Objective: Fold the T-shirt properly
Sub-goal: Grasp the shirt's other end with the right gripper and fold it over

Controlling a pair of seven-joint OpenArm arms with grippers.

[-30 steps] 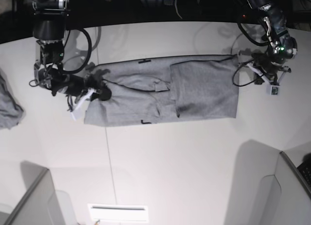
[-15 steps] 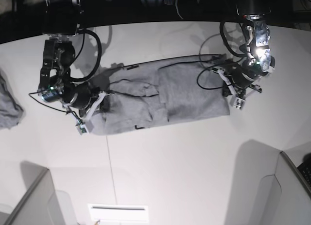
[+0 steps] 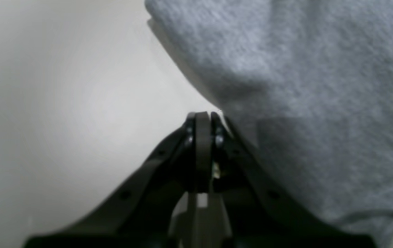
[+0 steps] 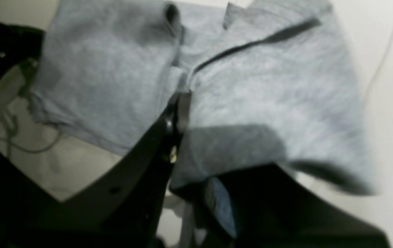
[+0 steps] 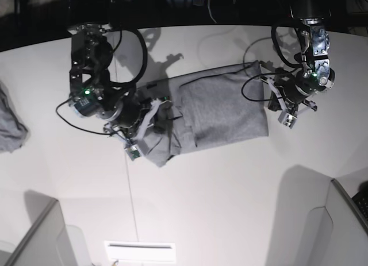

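The heather-grey T-shirt [image 5: 224, 108] lies as a long folded band across the middle of the table, its plain side showing. My right gripper [image 5: 152, 112] is shut on the shirt's left end and holds it lifted and bunched over the band. In the right wrist view the cloth [image 4: 258, 79] hangs from the closed right gripper [image 4: 181, 98]. My left gripper [image 5: 275, 102] sits at the shirt's right edge. In the left wrist view the left gripper [image 3: 201, 119] is closed above the table with the cloth [image 3: 303, 86] just beside it. No cloth shows between its tips.
A small bunched grey cloth [image 5: 8, 125] lies at the table's left edge. Black cables loop beside both arms. Grey panels stand at the front left [image 5: 40, 237] and front right [image 5: 339, 226]. A white labelled plate [image 5: 140, 251] sits at the front edge.
My right gripper has moved right and forward, dragging the shirt's left end toward the middle, so the band is shorter. My left gripper has moved in from the right to the shirt's right edge.
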